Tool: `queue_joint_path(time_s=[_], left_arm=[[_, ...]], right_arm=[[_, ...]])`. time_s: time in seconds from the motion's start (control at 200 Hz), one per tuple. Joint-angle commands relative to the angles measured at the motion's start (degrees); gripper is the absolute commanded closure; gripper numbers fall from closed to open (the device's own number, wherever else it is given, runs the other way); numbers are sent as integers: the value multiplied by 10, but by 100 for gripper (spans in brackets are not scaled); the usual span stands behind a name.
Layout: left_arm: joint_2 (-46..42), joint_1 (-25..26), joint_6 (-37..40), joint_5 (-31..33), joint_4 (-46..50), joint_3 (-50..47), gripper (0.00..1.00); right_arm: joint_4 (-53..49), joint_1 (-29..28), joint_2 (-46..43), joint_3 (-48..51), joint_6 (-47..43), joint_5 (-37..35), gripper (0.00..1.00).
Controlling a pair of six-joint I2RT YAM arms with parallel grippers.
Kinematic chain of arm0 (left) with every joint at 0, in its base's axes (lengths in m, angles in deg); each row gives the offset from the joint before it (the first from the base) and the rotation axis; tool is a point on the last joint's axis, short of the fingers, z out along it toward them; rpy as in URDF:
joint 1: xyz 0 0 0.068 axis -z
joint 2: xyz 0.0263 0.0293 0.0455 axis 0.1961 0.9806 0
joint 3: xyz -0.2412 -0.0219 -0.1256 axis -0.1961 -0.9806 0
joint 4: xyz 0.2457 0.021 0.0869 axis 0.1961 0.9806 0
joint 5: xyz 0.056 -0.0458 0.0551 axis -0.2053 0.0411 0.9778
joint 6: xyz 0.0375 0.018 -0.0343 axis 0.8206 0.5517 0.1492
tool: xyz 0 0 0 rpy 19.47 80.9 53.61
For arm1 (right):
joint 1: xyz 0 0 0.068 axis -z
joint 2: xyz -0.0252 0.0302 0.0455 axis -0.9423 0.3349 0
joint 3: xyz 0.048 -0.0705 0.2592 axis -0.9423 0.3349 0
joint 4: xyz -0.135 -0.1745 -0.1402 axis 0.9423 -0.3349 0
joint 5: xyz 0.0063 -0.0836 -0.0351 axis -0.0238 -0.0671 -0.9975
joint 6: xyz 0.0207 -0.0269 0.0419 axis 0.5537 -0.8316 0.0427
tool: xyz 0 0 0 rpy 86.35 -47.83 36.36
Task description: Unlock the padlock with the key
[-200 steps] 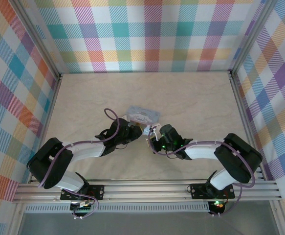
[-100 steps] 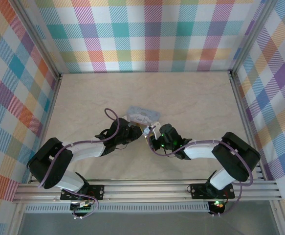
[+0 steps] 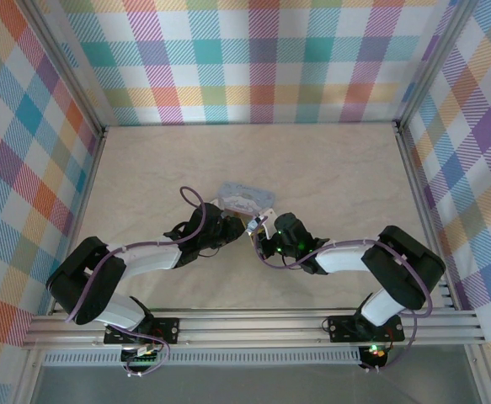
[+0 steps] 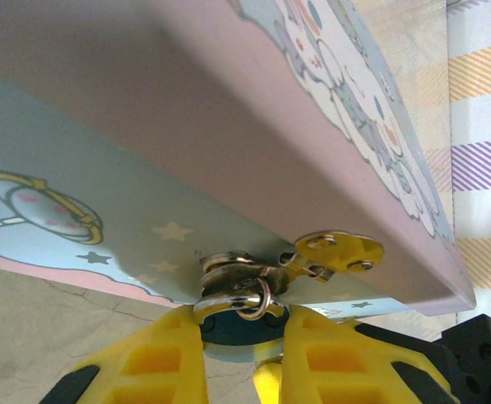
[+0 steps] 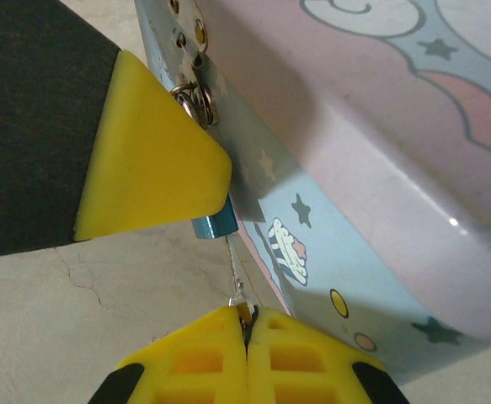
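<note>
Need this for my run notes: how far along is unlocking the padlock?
Done: the left gripper grips the padlock by its teal body, and the right gripper is shut on the key. In hand: the key's thin shaft reaches the padlock's end, seemingly at the keyhole. Left: the turn and release; the shackle looks closed, threaded through the clasp on the tin.
</note>
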Motion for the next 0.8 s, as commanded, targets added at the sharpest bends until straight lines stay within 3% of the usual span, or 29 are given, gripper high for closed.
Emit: queue_joint_path(time_s=[0.0,0.795], left_arm=[[1,3,-4,-6,-5,20,80],[-6,3,-13,-16,23,30,81]], right_arm=[[30,-4,7,0,-9,-4,100],[93,-4,3,16,-9,-18,100]])
